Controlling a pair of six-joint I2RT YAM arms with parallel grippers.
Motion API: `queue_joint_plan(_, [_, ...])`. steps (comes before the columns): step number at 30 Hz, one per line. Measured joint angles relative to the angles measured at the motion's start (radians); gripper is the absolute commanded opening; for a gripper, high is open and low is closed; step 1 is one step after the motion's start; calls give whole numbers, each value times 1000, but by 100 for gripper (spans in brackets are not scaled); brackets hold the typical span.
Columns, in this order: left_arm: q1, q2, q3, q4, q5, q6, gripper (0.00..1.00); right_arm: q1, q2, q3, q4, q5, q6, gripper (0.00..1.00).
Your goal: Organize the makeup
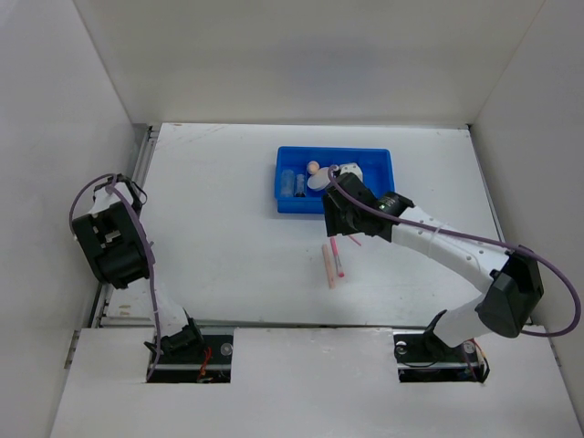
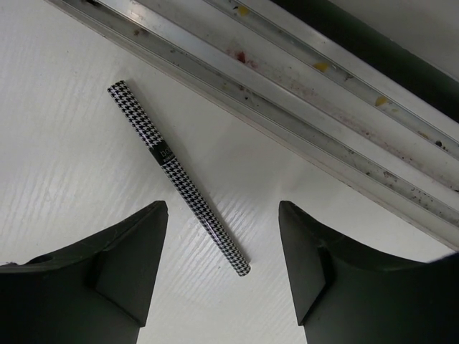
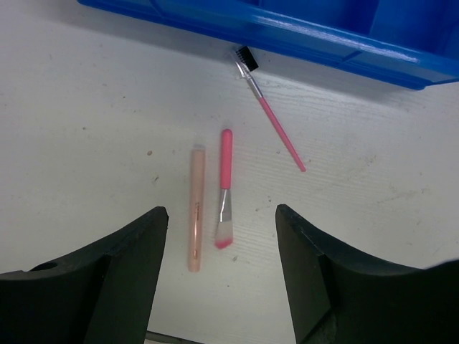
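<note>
White table (image 1: 228, 237): blue tray (image 1: 376, 175) holds sponge (image 1: 313, 167), puff (image 1: 320, 182), tube (image 1: 288, 181).

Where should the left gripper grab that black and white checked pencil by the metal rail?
Grip the black-and-white houndstooth pencil at mid-shaft, from straight above. It lies flat and slanted between the fingers of the open left gripper, so turn the wrist to close across its width.
</note>
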Motion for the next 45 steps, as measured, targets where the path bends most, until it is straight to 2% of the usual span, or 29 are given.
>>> queue_joint_plan(11, [4, 35, 3, 5, 25, 23, 59, 0, 0, 11, -4, 0, 0, 68])
queue_joint_plan(13, [7, 35, 4, 6, 31, 32, 53, 0, 0, 11, -4, -1, 0, 68])
queue_joint_plan(16, [15, 35, 5, 21, 42, 42, 35, 0, 0, 16, -7, -1, 0, 68])
queue_joint_plan(18, [19, 35, 5, 31, 44, 49, 30, 0, 0, 19, -7, -1, 0, 68])
queue_joint_plan(23, [21, 35, 6, 45, 49, 71, 29, 0, 0, 30, -7, -3, -2, 68])
queue_joint_plan(33, [21, 39, 9, 71, 52, 122, 6, 0, 0, 37, -7, -3, -2, 68])
queue_joint_plan(37, [21, 43, 16, 70, 53, 148, 0, 0, 0, 38, -7, -3, -2, 68])
queue_joint_plan(45, [-22, 51, 25, 67, 37, 188, 0, 0, 0, 38, -7, -3, -2, 68])
